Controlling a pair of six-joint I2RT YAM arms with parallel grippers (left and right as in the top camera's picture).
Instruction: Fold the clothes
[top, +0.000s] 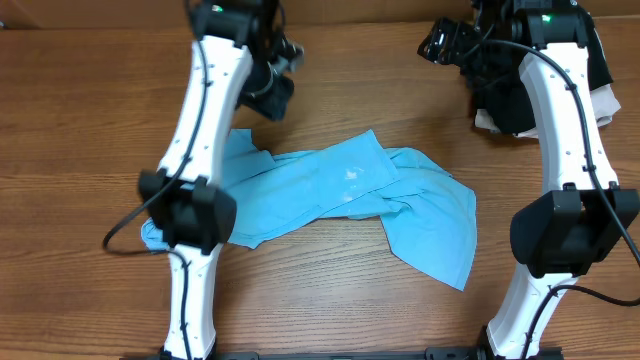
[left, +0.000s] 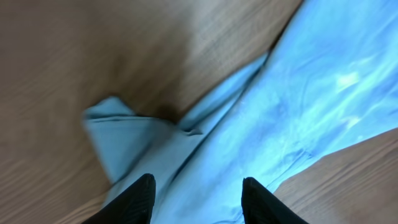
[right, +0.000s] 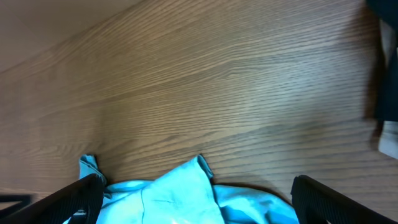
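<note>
The clothes, a light blue T-shirt, lie crumpled across the middle of the wooden table, with one part trailing to the front right. My left gripper hovers above the shirt's back left part. In the left wrist view that gripper stands open with nothing between its fingers, over the shirt and a folded sleeve. My right gripper is raised at the back right, away from the cloth. In the right wrist view it is wide open and the shirt's far edge shows low down.
A pile of black garments with a pale cloth under it lies at the back right, behind my right arm. It also shows at the right edge as a dark garment. Both arm bases stand at the table's front edge.
</note>
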